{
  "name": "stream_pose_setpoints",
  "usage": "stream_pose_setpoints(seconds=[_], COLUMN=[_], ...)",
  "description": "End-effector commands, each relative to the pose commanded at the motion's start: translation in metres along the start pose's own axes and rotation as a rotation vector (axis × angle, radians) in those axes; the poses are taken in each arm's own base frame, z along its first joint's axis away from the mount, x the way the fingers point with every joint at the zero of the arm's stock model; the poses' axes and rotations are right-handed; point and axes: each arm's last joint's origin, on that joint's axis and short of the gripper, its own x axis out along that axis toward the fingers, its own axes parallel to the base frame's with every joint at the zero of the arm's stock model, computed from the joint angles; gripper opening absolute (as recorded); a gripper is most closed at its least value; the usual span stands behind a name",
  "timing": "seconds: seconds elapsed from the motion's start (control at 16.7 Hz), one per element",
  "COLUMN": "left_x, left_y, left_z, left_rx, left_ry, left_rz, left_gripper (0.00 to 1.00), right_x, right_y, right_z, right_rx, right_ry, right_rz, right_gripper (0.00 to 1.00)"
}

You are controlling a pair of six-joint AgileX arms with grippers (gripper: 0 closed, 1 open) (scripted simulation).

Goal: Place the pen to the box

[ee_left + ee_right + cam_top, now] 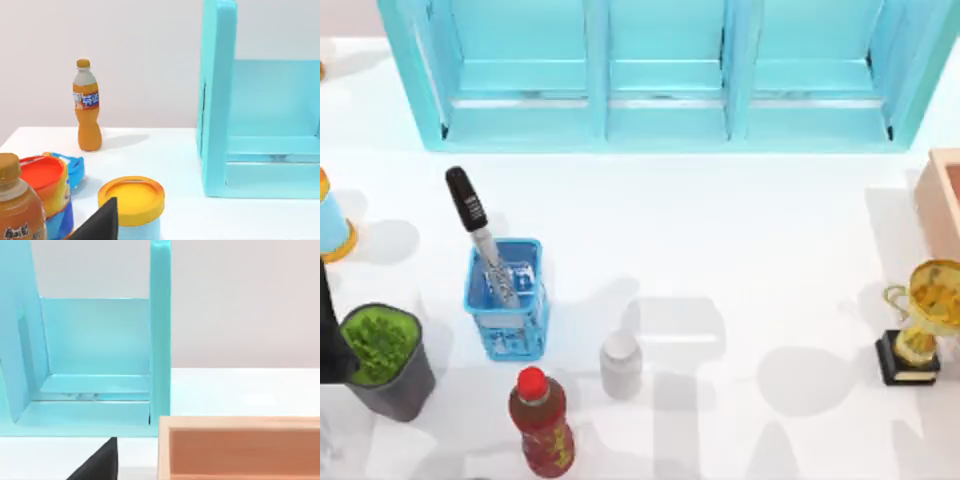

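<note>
The left arm (328, 330) shows as a dark shape at the table's far left edge, beside the grey pot of green plant (386, 360); whether its fingers are spread or pressed together I cannot tell, since only a dark tip (97, 222) pokes into the left wrist view.

The pen (480, 235) stands tilted in the small blue basket (507, 300) on the left half of the table, black cap up and leaning toward the back left, barrel sunk inside the mesh. From here, I judge the lift is the risky part: a sideways pull could drag or tip the light basket along with the pen. A low approach could also knock the red-capped bottle (542, 422) or the white jar (620, 363) standing just in front of it.

The box (942, 200) sits at the far right edge, well apart from the pen, with the gold trophy (923, 322) near its front. A low carry might clip the trophy, and the box's thick walls could catch the pen's tip if it comes in slanted.

The box is cut off by the edge of the top view, so most of its opening is unseen there; the right wrist view gives its far and left walls and reddish inside (240, 452). The right arm's dark tip (97, 462) shows there too, and I cannot tell its state either. The lower end of the pen is hidden by the basket.
</note>
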Motion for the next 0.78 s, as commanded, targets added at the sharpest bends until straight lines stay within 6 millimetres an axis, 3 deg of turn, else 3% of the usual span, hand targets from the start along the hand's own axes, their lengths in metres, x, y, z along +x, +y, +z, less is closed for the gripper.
stream_pose_setpoints(seconds=[0.24, 0.48, 0.78], left_x=[0.000, 0.000, 0.000], left_y=[0.000, 0.000, 0.000], left_z=[0.000, 0.000, 0.000], left_rx=[0.000, 0.000, 0.000], left_ry=[0.000, 0.000, 0.000], left_rz=[0.000, 0.000, 0.000], left_gripper=[1.00, 1.00, 1.00], right_x=[0.001, 0.009, 0.049], right_y=[0.002, 0.016, 0.058], right_z=[0.004, 0.028, 0.071], right_rx=[0.001, 0.010, 0.028], right_ry=[0.010, 0.076, 0.218], right_rz=[0.024, 0.137, 0.348], right_gripper=[1.00, 1.00, 1.00])
